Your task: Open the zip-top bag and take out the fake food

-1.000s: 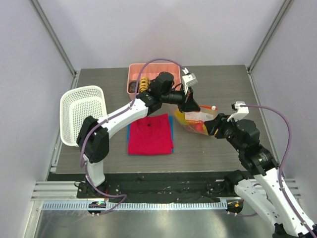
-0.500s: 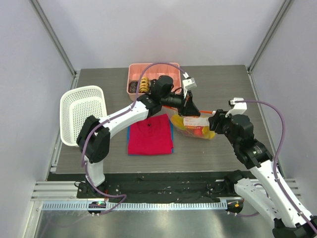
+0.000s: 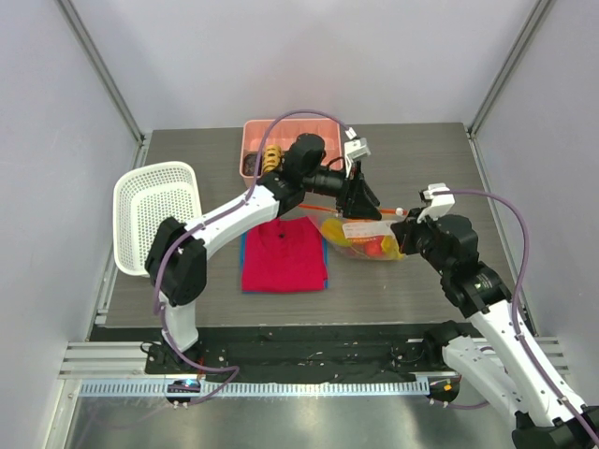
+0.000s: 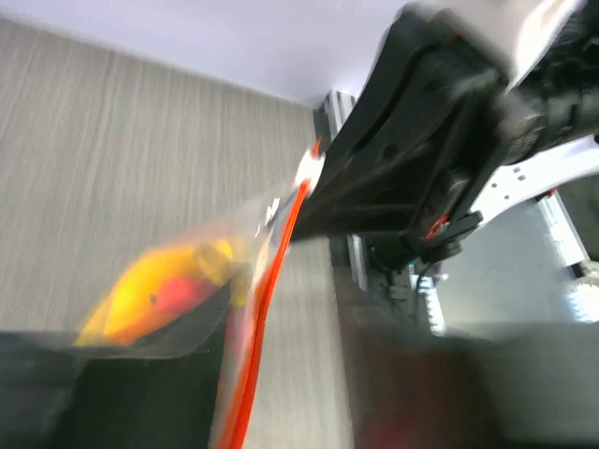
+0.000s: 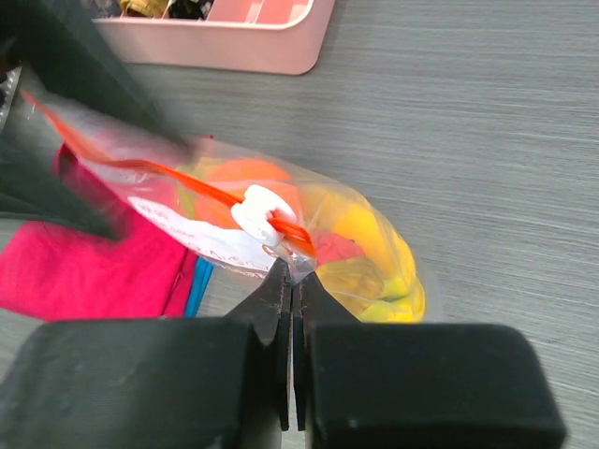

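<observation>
Right end effector (image 5: 290, 281) is clenched, its two dark fingers pressed tip to tip on the clear plastic edge of the zip-top bag (image 5: 370, 253), just under the white slider (image 5: 261, 213) that sits on the orange zip strip (image 5: 178, 176); left end effector (image 3: 361, 204) hangs by the middle of the bag's zip strip, close against it, and whether it is grasping or released I cannot tell, its own view being blurred; the bag sits just right of the red shirt (image 3: 284, 253); the tabletop (image 3: 421, 159) is grey with a fine streaked grain, closed in by pale walls (image 3: 309, 56); inside the bag the fake food (image 5: 374, 234) shows yellow, orange and red; a pink tray (image 3: 255, 131) at the far edge holds brown and dark ring-shaped pieces (image 3: 270, 157); a white perforated basket (image 3: 154, 215) sits at the left edge.
</observation>
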Action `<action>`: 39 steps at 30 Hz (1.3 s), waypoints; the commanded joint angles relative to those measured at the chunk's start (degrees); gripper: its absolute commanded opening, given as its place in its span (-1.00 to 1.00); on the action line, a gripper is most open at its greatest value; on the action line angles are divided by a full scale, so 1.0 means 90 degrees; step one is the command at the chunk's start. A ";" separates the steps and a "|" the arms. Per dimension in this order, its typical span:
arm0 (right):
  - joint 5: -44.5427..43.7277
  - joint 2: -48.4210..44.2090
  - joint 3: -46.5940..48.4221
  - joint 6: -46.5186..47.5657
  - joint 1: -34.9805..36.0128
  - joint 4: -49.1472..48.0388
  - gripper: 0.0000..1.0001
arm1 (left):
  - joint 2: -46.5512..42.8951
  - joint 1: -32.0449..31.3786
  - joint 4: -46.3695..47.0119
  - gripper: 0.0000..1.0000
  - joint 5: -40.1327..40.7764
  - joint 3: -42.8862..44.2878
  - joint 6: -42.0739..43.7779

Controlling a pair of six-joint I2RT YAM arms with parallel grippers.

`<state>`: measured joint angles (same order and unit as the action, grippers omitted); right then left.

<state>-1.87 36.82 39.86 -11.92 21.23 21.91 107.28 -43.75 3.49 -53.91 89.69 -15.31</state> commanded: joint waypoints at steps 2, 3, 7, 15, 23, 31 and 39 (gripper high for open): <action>0.0725 0.0147 0.0464 0.0454 -0.0035 -0.0189 -0.98 | 0.0052 -0.0022 0.0452 0.24 -0.0495 0.0834 -0.0155; 0.0745 0.0167 0.0541 0.0485 -0.0035 -0.0160 -0.97 | 0.0110 -0.0032 0.0539 0.25 -0.0456 0.0903 -0.0145; 0.0745 0.0196 0.0620 0.0573 -0.0074 -0.0052 -0.98 | 0.0579 -0.0071 0.0628 0.09 -0.1050 0.1469 -0.0592; 0.0901 0.0245 0.0659 0.0543 -0.0172 0.0016 -0.98 | 0.0842 -0.0188 0.1555 -0.19 -0.1353 0.1333 -0.1081; 0.0940 0.0177 0.0659 0.0553 -0.0269 0.0134 -0.98 | 0.1195 -0.0276 0.2503 -0.01 -0.1608 0.1373 -0.1951; 0.1067 0.0177 0.0640 0.0573 -0.0338 0.0143 -0.98 | 0.1029 -0.0296 0.1772 0.09 -0.0926 0.1090 -0.0997; 0.1204 0.0187 0.0640 0.0602 -0.0465 0.0192 -0.98 | 0.0931 -0.0286 0.1370 0.19 -0.0260 0.1050 -0.0515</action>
<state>7.66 39.00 42.87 -7.40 17.74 25.69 118.32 -46.11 16.53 -59.72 99.13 -23.27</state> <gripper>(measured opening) 0.020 0.601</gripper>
